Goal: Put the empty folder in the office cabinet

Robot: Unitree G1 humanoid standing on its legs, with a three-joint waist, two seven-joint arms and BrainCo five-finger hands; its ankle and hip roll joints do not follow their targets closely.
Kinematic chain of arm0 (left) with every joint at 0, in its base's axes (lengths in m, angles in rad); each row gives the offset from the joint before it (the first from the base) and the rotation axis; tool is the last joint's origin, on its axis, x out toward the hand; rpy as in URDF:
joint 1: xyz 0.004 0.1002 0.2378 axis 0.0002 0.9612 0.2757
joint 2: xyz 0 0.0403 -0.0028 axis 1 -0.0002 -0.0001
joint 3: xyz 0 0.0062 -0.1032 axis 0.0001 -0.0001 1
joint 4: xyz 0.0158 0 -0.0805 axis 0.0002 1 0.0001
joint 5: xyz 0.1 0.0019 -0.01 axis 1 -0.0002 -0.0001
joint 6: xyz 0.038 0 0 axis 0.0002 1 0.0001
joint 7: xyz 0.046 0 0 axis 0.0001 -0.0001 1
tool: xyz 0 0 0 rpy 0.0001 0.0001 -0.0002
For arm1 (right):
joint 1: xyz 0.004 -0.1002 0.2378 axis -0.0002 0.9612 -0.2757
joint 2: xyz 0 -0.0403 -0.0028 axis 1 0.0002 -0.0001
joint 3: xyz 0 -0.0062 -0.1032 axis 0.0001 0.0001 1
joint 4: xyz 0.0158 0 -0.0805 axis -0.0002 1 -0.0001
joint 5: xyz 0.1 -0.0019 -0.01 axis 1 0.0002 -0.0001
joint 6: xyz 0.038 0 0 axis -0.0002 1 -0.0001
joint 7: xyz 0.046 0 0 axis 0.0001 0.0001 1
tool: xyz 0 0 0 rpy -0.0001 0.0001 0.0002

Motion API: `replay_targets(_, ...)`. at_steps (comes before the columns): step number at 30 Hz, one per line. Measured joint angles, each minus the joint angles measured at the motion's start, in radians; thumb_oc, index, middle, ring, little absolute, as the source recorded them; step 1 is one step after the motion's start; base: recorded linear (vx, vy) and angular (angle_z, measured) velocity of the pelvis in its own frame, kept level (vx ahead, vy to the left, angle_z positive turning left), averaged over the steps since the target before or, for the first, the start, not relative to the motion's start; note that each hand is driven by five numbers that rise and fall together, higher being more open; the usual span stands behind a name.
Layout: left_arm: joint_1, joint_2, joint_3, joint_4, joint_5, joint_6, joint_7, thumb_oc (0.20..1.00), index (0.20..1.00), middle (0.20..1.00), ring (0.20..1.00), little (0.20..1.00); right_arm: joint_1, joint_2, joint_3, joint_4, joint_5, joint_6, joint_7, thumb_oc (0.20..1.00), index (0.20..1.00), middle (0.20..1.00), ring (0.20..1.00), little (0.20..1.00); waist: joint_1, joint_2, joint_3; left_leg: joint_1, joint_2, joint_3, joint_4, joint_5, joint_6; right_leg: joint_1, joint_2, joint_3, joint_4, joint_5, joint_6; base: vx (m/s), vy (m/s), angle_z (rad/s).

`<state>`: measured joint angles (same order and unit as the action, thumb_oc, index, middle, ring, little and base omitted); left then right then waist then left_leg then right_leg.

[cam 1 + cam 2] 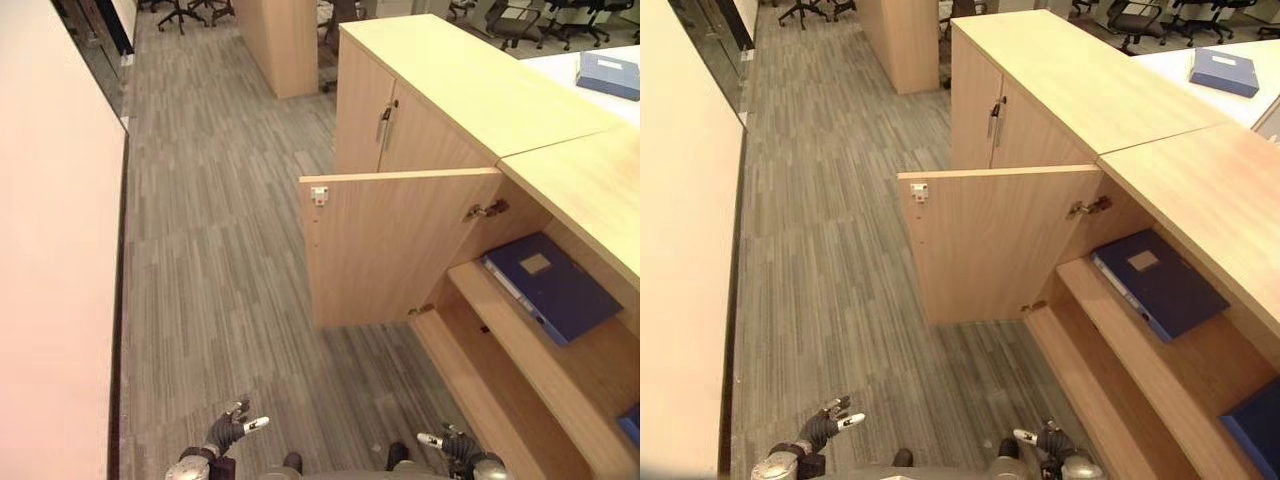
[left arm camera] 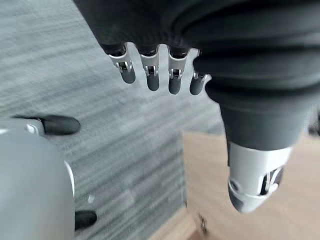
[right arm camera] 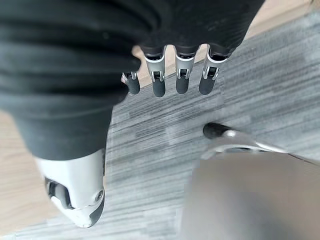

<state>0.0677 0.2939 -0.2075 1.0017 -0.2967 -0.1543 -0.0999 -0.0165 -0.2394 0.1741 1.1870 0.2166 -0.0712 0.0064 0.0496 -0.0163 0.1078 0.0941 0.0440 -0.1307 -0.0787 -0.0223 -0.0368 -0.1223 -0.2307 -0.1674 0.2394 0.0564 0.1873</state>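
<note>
A dark blue folder (image 1: 555,285) lies flat on the upper shelf inside the open wooden cabinet (image 1: 520,330). The cabinet door (image 1: 400,245) is swung out toward the aisle. My left hand (image 1: 228,430) hangs low at the bottom edge, over the carpet, far from the cabinet. My right hand (image 1: 455,445) hangs low too, near the cabinet's lower front corner. The left wrist view shows the left hand's fingers (image 2: 150,70) relaxed over carpet with nothing in them. In the right wrist view the right hand's fingers (image 3: 180,75) are likewise relaxed and hold nothing.
A lighter blue folder (image 1: 610,72) lies on the white desk at the far right. Another blue item (image 1: 1255,425) sits low in the cabinet at the right edge. A pale wall (image 1: 50,250) runs along the left. Office chairs (image 1: 185,10) stand far back.
</note>
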Motion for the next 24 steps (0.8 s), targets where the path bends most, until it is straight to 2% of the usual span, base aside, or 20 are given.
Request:
replay_targets(1,0.004,0.011,0.014,0.020,0.000,0.001,0.021,1.000,1.000,1.000,1.000,1.000,0.000,0.016,0.000,0.000,0.000,-0.001,-0.007,1.000,1.000,1.000,1.000,1.000,0.006,-0.037,-0.011,-0.002,-0.012,0.001,-0.004,0.000,0.000,-0.004,-0.018,-0.002,-0.016,0.000,0.000,0.15,-0.206,0.21)
replay_targets(3,-0.003,0.016,0.012,0.057,0.000,-0.002,0.035,1.000,1.000,1.000,1.000,1.000,-0.007,0.022,0.001,0.000,0.002,-0.002,-0.011,1.000,1.000,1.000,1.000,1.000,0.007,-0.047,-0.020,0.005,-0.007,-0.005,-0.010,0.005,-0.007,0.012,-0.019,-0.002,-0.093,-0.032,-0.014,0.21,-0.247,-0.03)
replay_targets(5,-0.062,-0.014,0.014,0.165,0.007,0.004,0.055,1.000,1.000,1.000,1.000,1.000,-0.046,0.020,0.010,-0.001,0.003,-0.003,-0.012,1.000,1.000,1.000,1.000,1.000,-0.019,0.004,0.000,-0.014,0.038,-0.006,-0.010,0.006,-0.027,0.015,0.003,0.016,-0.257,-0.009,-0.003,0.17,-0.185,-0.03)
replay_targets(6,-0.078,-0.011,0.016,0.168,0.013,0.002,0.058,1.000,1.000,1.000,1.000,1.000,-0.042,0.022,0.020,-0.007,0.003,-0.003,-0.012,1.000,1.000,1.000,1.000,1.000,-0.041,0.015,0.011,-0.008,0.064,-0.019,-0.011,0.004,-0.058,0.036,-0.004,0.016,-0.336,0.037,0.020,0.19,-0.272,0.32)
replay_targets(7,-0.081,-0.017,0.023,0.162,0.016,0.001,0.059,1.000,1.000,1.000,1.000,1.000,-0.022,0.021,0.014,-0.006,0.010,-0.003,-0.011,1.000,1.000,1.000,1.000,1.000,-0.041,0.012,0.010,0.019,0.069,-0.023,-0.012,-0.006,-0.077,0.063,-0.007,0.012,-0.335,0.103,0.008,0.13,-0.201,0.24)
replay_targets(8,-0.068,-0.061,0.036,0.162,0.030,-0.002,0.061,1.000,1.000,1.000,1.000,1.000,-0.018,-0.020,0.020,0.003,0.008,-0.001,-0.012,1.000,1.000,1.000,1.000,1.000,-0.042,0.065,0.003,0.046,0.116,-0.009,-0.011,-0.017,-0.072,0.086,0.033,0.007,-0.336,0.092,-0.023,0.15,-0.290,0.00)
replay_targets(9,-0.055,-0.108,0.046,0.166,0.036,-0.004,0.062,1.000,1.000,1.000,1.000,1.000,-0.011,-0.065,0.019,-0.005,0.007,0.000,-0.012,1.000,1.000,1.000,1.000,1.000,-0.042,0.100,-0.017,0.052,0.139,0.008,0.009,-0.006,-0.088,0.098,0.064,0.007,-0.336,0.083,-0.043,0.10,-0.218,-0.17)
replay_targets(10,-0.046,-0.154,0.052,0.162,0.038,-0.005,0.060,1.000,1.000,1.000,1.000,1.000,-0.001,-0.110,0.017,0.001,0.007,-0.003,-0.018,1.000,1.000,1.000,1.000,1.000,-0.042,0.110,-0.029,0.029,0.147,0.013,0.074,0.063,-0.100,0.118,0.082,-0.006,-0.336,0.056,-0.075,0.15,-0.425,-0.07)
replay_targets(12,-0.048,-0.149,0.054,0.180,0.034,-0.005,0.060,1.000,1.000,1.000,1.000,1.000,0.021,-0.107,0.018,0.003,-0.001,-0.003,-0.015,1.000,1.000,1.000,1.000,1.000,-0.043,0.107,-0.036,-0.008,0.185,0.009,0.149,0.142,-0.169,0.122,0.135,-0.014,-0.335,0.018,-0.125,0.10,-0.413,-0.07)
replay_targets(13,-0.040,-0.141,0.052,0.182,0.027,-0.002,0.060,1.000,1.000,1.000,1.000,1.000,0.025,-0.108,0.013,0.003,-0.001,-0.003,-0.010,1.000,1.000,1.000,1.000,1.000,-0.039,0.096,-0.036,-0.048,0.188,0.007,0.220,0.156,-0.182,0.123,0.144,-0.012,-0.335,0.012,-0.135,0.04,-0.234,-0.03)
replay_targets(14,-0.036,-0.123,0.052,0.163,0.007,0.000,0.054,1.000,1.000,1.000,1.000,1.000,0.029,-0.111,0.007,0.032,-0.001,-0.001,-0.012,1.000,1.000,1.000,1.000,1.000,-0.038,0.060,-0.020,-0.118,0.186,-0.035,0.337,0.224,-0.252,0.144,0.155,-0.013,-0.330,0.000,-0.181,0.04,-0.170,0.07)
replay_targets(15,-0.034,-0.122,0.052,0.153,-0.008,0.001,0.050,1.000,1.000,1.000,1.000,1.000,0.041,-0.123,0.006,0.041,0.000,0.009,-0.014,1.000,1.000,1.000,1.000,1.000,-0.036,0.058,-0.019,-0.141,0.185,-0.059,0.377,0.243,-0.254,0.159,0.168,-0.018,-0.329,-0.009,-0.207,0.06,-0.160,0.23)
replay_targets(16,-0.035,-0.125,0.052,0.138,-0.011,0.002,0.047,1.000,1.000,1.000,1.000,1.000,0.049,-0.139,-0.011,0.041,0.000,0.010,-0.015,1.000,1.000,1.000,1.000,1.000,-0.040,0.060,-0.018,-0.167,0.184,-0.077,0.421,0.292,-0.251,0.166,0.182,-0.029,-0.328,-0.016,-0.233,0.06,-0.129,0.27)
replay_targets(17,-0.038,-0.123,0.052,0.121,-0.011,0.001,0.046,1.000,1.000,1.000,1.000,1.000,0.047,-0.147,-0.025,0.041,0.001,0.009,-0.018,1.000,1.000,1.000,1.000,1.000,-0.042,0.047,-0.008,-0.195,0.173,-0.090,0.466,0.324,-0.225,0.173,0.180,-0.037,-0.330,-0.020,-0.239,0.07,-0.047,0.24)
replay_targets(18,-0.047,-0.125,0.052,0.114,-0.011,0.002,0.045,1.000,1.000,1.000,1.000,1.000,0.040,-0.154,-0.028,0.044,0.001,0.010,-0.021,1.000,1.000,1.000,1.000,1.000,-0.042,0.039,0.005,-0.213,0.159,-0.081,0.511,0.305,-0.243,0.184,0.180,-0.038,-0.331,-0.023,-0.241,0.13,-0.024,0.11)
replay_targets(19,-0.049,-0.124,0.051,0.117,-0.011,0.003,0.041,1.000,1.000,1.000,1.000,1.000,0.033,-0.160,-0.028,0.047,0.003,0.008,-0.027,1.000,1.000,1.000,1.000,1.000,-0.046,0.025,0.012,-0.198,0.154,-0.022,0.450,0.257,-0.246,0.197,0.181,-0.043,-0.335,-0.030,-0.242,0.14,-0.014,0.06)
replay_targets(21,-0.062,-0.125,0.051,0.116,-0.011,0.003,0.040,1.000,1.000,1.000,1.000,1.000,0.022,-0.164,-0.028,0.051,0.006,0.009,-0.028,1.000,1.000,1.000,1.000,1.000,-0.049,0.023,0.014,-0.182,0.149,0.018,0.282,0.198,-0.232,0.200,0.197,-0.054,-0.335,-0.045,-0.245,0.09,-0.011,0.13)
replay_targets(23,-0.075,-0.123,0.051,0.115,-0.011,0.003,0.040,1.000,1.000,1.000,1.000,1.000,-0.003,-0.161,-0.028,0.068,0.010,0.009,-0.028,1.000,1.000,1.000,1.000,1.000,-0.045,0.022,0.026,-0.162,0.125,0.014,0.099,0.191,-0.230,0.200,0.212,-0.056,-0.333,-0.048,-0.242,0.08,-0.001,0.02)
replay_targets(24,-0.077,-0.122,0.051,0.115,-0.011,0.003,0.040,1.000,1.000,1.000,1.000,1.000,-0.012,-0.161,-0.028,0.069,0.010,0.009,-0.028,1.000,1.000,1.000,1.000,1.000,-0.043,0.023,0.033,-0.159,0.118,0.014,0.077,0.194,-0.227,0.205,0.216,-0.057,-0.330,-0.048,-0.242,0.10,0.008,-0.21)
